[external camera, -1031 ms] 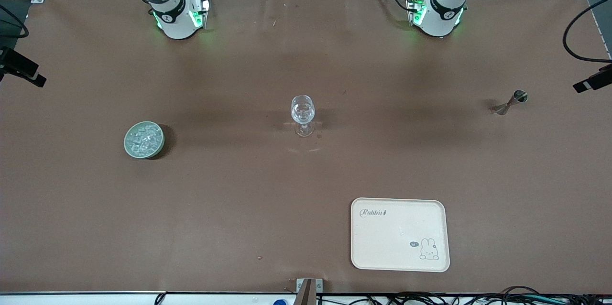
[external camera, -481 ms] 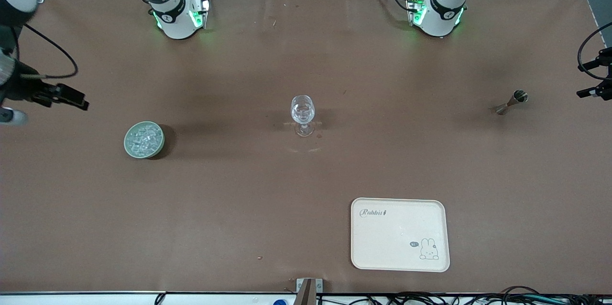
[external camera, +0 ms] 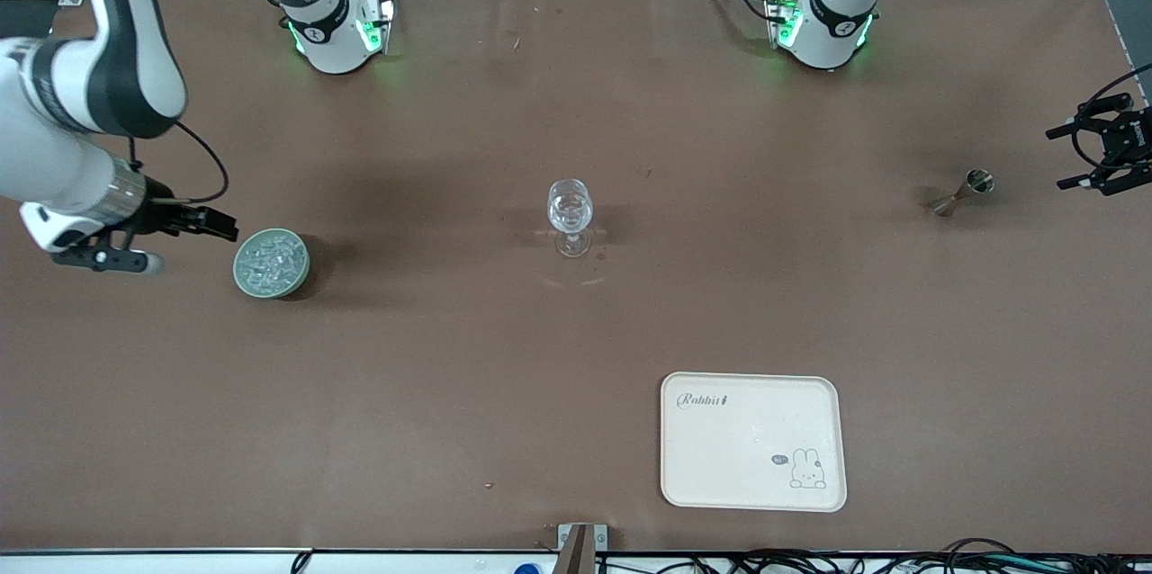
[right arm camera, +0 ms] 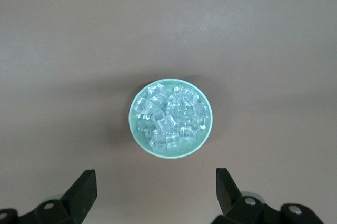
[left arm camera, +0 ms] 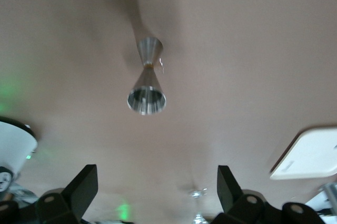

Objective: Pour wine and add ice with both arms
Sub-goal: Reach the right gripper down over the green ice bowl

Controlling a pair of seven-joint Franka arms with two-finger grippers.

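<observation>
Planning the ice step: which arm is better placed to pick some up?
Right. The right gripper, open, is beside the pale green round bowl of clear ice chunks. The left gripper, open, is by the small metal jigger.

Brown table cover spread wide. Cream tray with rabbit drawing and "Rabbit" lettering, bare, lying nearest the front camera. Black cables bunched along the table's near edge. Small metal bracket fixed at the middle of that near edge.
</observation>
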